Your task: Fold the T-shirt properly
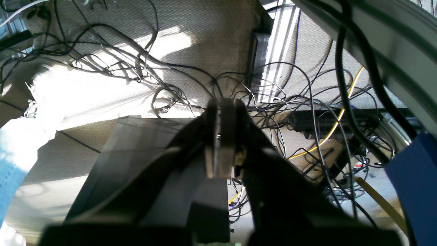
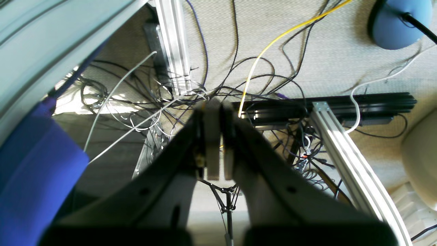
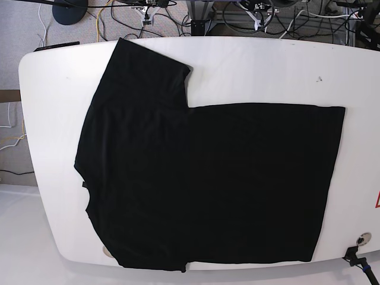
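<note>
Black cloth, your shirt (image 3: 202, 178) lies flat, plain side up, on the white table (image 3: 267, 71), one sleeve toward the far edge. Both your grippers, left (image 1: 221, 136) and right (image 2: 215, 140), hang pinched closed over floor cables (image 1: 300, 99), holding nothing.

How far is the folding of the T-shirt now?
Done: the T-shirt lies spread flat on the white table, plain side up. In hand: nothing; the left gripper and right gripper have shut fingers above floor cables, away from the cloth. Left: every fold.
</note>
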